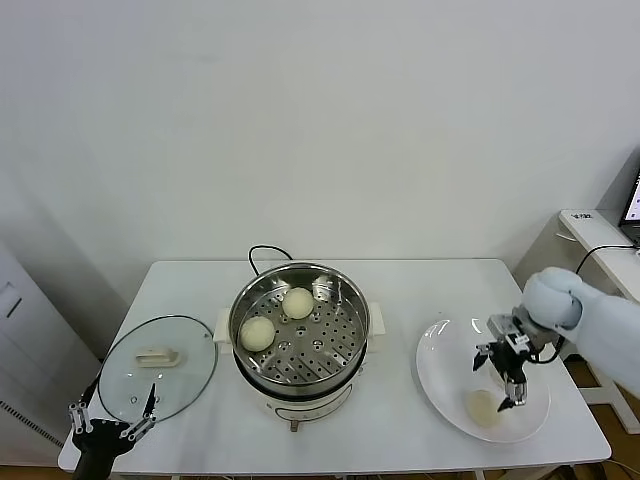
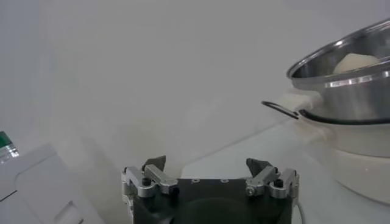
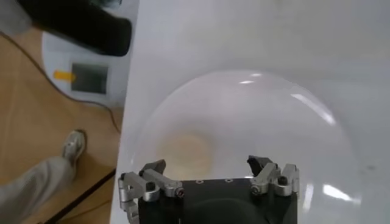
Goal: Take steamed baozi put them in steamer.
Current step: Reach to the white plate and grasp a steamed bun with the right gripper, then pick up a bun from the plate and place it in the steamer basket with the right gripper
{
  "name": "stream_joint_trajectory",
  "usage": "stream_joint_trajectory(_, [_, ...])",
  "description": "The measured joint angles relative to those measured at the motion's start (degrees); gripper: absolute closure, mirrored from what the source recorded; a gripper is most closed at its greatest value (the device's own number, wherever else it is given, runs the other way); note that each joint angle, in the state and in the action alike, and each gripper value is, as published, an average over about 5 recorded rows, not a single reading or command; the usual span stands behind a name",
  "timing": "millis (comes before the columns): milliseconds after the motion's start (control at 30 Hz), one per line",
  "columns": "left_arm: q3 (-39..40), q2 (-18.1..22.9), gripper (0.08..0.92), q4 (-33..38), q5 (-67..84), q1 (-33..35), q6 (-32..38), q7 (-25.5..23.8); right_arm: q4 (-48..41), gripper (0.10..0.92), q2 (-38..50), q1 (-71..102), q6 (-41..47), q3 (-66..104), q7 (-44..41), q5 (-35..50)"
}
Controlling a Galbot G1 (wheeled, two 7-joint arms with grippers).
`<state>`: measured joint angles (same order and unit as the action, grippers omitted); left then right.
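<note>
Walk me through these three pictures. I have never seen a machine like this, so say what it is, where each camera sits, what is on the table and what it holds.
This is a two-armed robot. The wide picture comes from its head, looking down at a white table. The other two come from cameras on its wrists, each looking out past that arm's own hand.

In the middle stands the steamer, with two steamed baozi on its perforated tray. Its glass lid lies on the table to the robot's left. A white plate sits to the right, with two more buns on it.

The right hand is open, poised just over those buns, holding nothing. The left hand is open too, idle at the table's near edge by the lid.
</note>
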<state>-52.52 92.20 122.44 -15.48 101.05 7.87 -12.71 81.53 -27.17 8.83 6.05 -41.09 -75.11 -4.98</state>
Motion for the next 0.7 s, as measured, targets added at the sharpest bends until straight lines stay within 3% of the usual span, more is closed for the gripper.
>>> stream_joint_trajectory(233, [-0.1, 0.0, 0.177, -0.2, 0.0, 0.1, 0.2, 0.0, 0.1, 0.231, -0.6, 4.1, -0.3, 2.2, 1.4, -2.6])
stream_joint_trajectory(700, [0.1, 0.0, 0.177, -0.3, -0.4, -0.1, 0.2, 0.0, 0.4, 0.627, -0.7, 3.4, -1.0, 2.0, 2.6, -3.4])
